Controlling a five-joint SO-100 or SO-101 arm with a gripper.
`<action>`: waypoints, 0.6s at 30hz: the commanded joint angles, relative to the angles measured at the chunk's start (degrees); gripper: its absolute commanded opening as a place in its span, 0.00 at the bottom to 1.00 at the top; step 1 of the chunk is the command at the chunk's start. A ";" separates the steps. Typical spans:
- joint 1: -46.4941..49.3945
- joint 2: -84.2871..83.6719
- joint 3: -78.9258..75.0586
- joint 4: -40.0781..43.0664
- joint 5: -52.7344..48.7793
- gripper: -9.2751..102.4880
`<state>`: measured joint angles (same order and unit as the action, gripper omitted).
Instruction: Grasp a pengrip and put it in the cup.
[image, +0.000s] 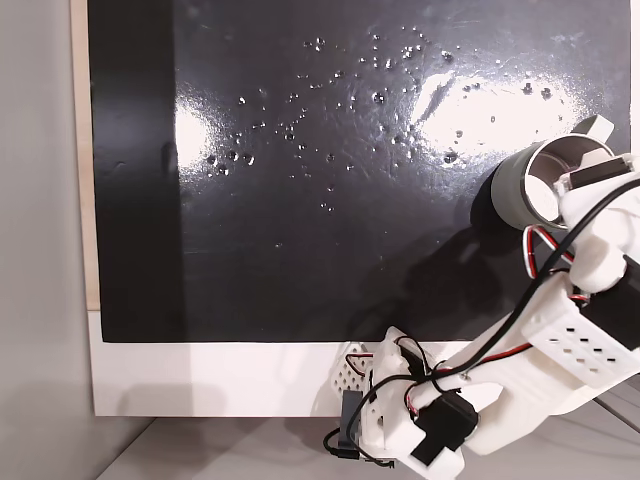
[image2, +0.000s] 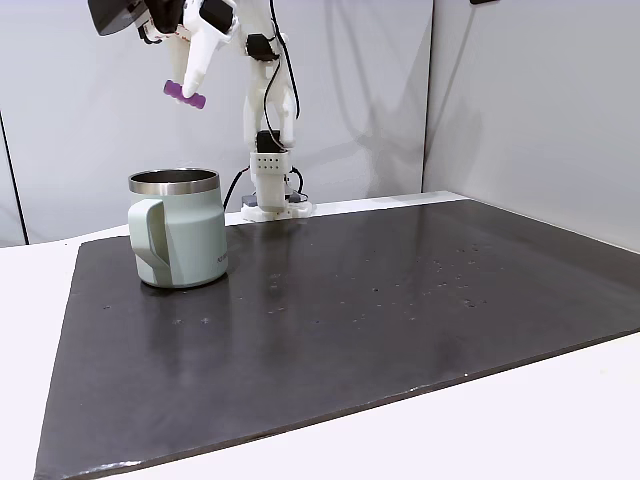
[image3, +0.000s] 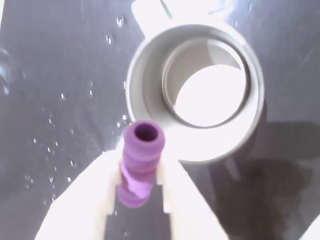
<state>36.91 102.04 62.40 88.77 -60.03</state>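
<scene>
Gripper: the white two-finger gripper (image3: 137, 187) is closed on the small light-purple ribbed rubber pengrip (image3: 140, 160), pinching it across its lower body so the open hollow end juts out ahead of the fingertips in the wrist view.

Pengrip: held in the air, high above the mug; in the side fixed view it (image2: 184, 95) hangs tilted at the gripper's tip (image2: 188, 88), up and slightly right of the rim.

Cup: the round stainless-steel mug with a grey-green outer wall (image2: 178, 228) stands upright on the dark mat, handle toward the camera in that view. From above its open mouth (image: 535, 180) lies near the mat's right edge, partly hidden by the arm.

Why held so: a side grip leaves the tube's length free to drop clear when the fingers part; carrying it high keeps it over the rim.

Alignment: in the wrist view the pengrip's tip sits at the near edge of the cup's rim (image3: 150, 65), so it is probably not yet centred over the opening, though the blur makes this hard to judge.

Arm pose: the white arm (image: 560, 350) reaches from its base at the mat's edge out over the mug, wrist bent down.

Table: the black mat (image2: 400, 300), speckled with water droplets (image: 380, 60), covers the white table (image2: 560, 420).
</scene>
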 joint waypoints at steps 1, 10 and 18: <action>0.97 -0.09 -0.79 -4.48 -1.58 0.08; 3.25 7.47 16.52 -17.93 -6.15 0.08; 3.87 11.69 23.82 -21.45 -5.71 0.17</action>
<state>40.34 109.86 86.13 69.26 -65.74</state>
